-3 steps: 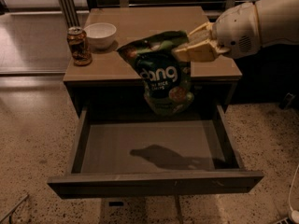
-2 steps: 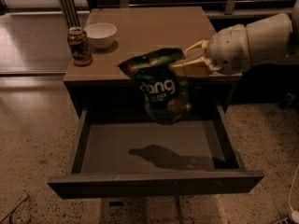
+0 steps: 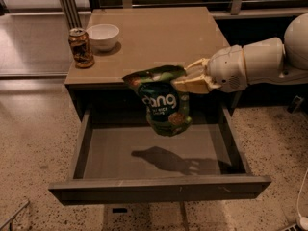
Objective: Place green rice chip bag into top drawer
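Observation:
The green rice chip bag (image 3: 162,104) hangs in the air over the open top drawer (image 3: 159,150), white "dang" lettering facing me. My gripper (image 3: 185,78) comes in from the right and is shut on the bag's upper right corner. The bag hangs above the drawer's grey bottom and throws a shadow on it. The drawer is pulled fully out below the tan table (image 3: 154,37), with its plain front panel (image 3: 159,189) nearest me.
A can (image 3: 80,47) and a white bowl (image 3: 102,35) stand at the table's left side. My white arm (image 3: 262,61) reaches across from the right. Speckled floor surrounds the table. A railing runs along the back.
The gripper and bag have moved down. The bag hangs lower over the drawer. The shadow has stayed on the drawer bottom.

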Robot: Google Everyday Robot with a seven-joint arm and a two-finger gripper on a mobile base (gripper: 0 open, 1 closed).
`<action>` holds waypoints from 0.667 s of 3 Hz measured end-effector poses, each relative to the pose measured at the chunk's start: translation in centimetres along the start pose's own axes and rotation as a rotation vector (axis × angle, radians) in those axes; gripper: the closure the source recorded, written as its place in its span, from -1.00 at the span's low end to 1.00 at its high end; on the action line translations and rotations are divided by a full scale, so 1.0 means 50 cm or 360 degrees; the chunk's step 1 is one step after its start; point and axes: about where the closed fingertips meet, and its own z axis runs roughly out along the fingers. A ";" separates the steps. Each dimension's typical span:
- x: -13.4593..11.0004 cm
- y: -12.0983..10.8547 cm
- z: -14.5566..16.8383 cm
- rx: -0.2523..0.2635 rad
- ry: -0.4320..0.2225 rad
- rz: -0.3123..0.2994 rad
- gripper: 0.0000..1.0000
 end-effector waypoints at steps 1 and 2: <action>0.047 -0.004 0.007 -0.0028 0.0045 -0.0037 1.00; 0.130 -0.010 0.017 -0.0047 0.0058 -0.0017 1.00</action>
